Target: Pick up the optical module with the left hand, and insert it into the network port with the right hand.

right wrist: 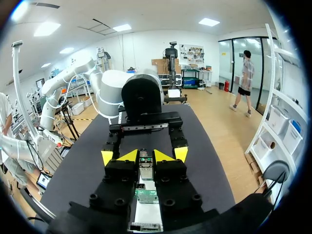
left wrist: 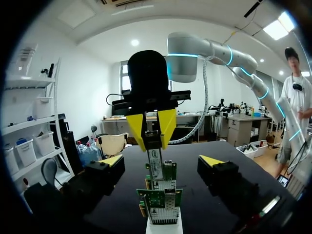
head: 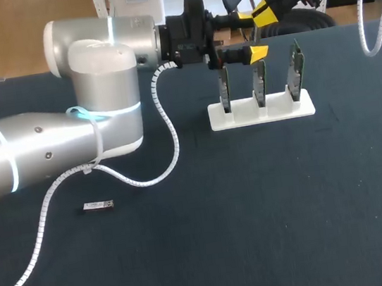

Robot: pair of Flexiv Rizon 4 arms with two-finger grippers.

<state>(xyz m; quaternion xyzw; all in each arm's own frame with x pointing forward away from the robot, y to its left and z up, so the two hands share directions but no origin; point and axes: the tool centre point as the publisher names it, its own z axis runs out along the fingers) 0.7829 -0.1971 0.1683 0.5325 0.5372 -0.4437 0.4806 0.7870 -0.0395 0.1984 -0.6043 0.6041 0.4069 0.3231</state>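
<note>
Currently three network cards (head: 260,85) stand upright in the white rack (head: 281,112).

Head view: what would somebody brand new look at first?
Probably the big silver left arm coming in from the left, its open yellow-tipped left gripper at the white stand of three green circuit boards. The yellow-tipped right gripper meets it there, pinching a small silver optical module. A second silver module lies alone on the dark table, nearer the left arm.
</note>
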